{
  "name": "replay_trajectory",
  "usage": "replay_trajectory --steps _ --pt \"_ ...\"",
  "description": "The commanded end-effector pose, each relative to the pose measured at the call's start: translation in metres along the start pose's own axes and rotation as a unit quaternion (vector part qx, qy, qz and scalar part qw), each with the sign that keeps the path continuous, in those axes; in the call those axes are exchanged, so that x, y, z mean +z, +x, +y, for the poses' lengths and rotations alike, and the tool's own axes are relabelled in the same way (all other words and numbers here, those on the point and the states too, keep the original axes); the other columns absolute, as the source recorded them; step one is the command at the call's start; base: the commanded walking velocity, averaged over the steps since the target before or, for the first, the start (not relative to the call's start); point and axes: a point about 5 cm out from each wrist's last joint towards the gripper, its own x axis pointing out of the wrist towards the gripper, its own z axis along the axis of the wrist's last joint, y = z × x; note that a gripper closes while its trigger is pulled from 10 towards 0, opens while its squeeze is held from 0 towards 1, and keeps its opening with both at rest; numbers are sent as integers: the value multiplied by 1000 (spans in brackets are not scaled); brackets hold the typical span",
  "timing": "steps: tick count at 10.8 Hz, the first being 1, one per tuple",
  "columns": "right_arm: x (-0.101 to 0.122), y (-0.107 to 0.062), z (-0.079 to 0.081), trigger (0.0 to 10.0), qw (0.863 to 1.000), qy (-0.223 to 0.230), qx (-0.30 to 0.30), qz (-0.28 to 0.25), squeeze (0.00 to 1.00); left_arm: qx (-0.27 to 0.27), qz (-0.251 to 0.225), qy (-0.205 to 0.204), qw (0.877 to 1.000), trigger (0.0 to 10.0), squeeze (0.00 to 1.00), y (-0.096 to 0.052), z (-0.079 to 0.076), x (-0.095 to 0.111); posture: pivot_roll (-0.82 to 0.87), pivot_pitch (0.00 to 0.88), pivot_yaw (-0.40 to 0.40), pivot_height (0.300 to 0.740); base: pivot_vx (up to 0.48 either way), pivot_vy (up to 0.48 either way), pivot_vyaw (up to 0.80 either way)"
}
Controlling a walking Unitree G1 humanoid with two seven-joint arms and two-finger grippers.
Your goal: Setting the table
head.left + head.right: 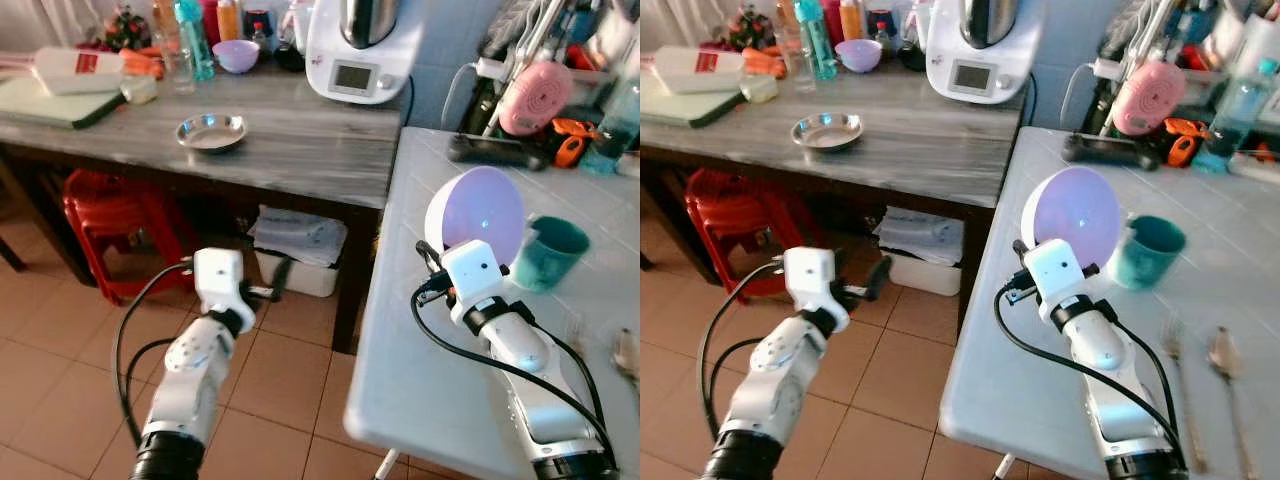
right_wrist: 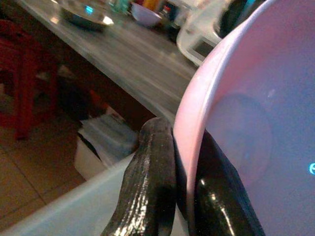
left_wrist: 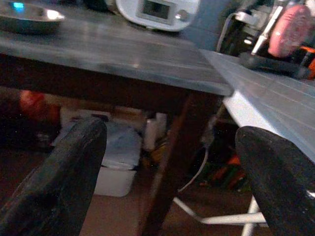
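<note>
Right eye view puts a metal fork (image 1: 1181,395) and spoon (image 1: 1228,375) already laid at the near right of the white tiled table (image 1: 1040,380), so the setting looks partly done. Above its left part, the right gripper (image 2: 184,182) pinches the pale lilac plastic bowl (image 1: 1076,217) by its rim, tilted on edge, one finger on each side. Just right of the bowl stands a teal cup (image 1: 1146,251). The left gripper (image 3: 170,169), fingers spread and empty, hovers over the floor left of the table.

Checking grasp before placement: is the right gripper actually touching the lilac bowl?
Touching. The right wrist view shows the right gripper with its fingers pinching the rim of the lilac bowl, one on each side.
</note>
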Motion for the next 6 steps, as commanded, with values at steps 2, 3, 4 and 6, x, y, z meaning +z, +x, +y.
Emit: replay_trajectory --steps 2,3,4,6 --pt "8 -1 1 10000 1000 -12 13 -15 0 5 3 4 1000 10000 0 -2 4 -2 -26 0 -12 740 0 388 0" --pt "8 -1 -3 10000 1000 -9 6 -14 0 0 4 3 1000 10000 0 -1 1 -3 -34 0 -7 740 0 394 0" --pt "10 -1 -2 10000 1000 -11 6 -22 0 -1 4 3 1000 10000 0 0 0 -2 -34 0 -6 740 0 394 0" --pt "13 0 -2 10000 1000 -11 -3 -29 0 -5 6 1 1000 10000 0 0 -3 -3 -37 0 -4 740 0 394 -241"
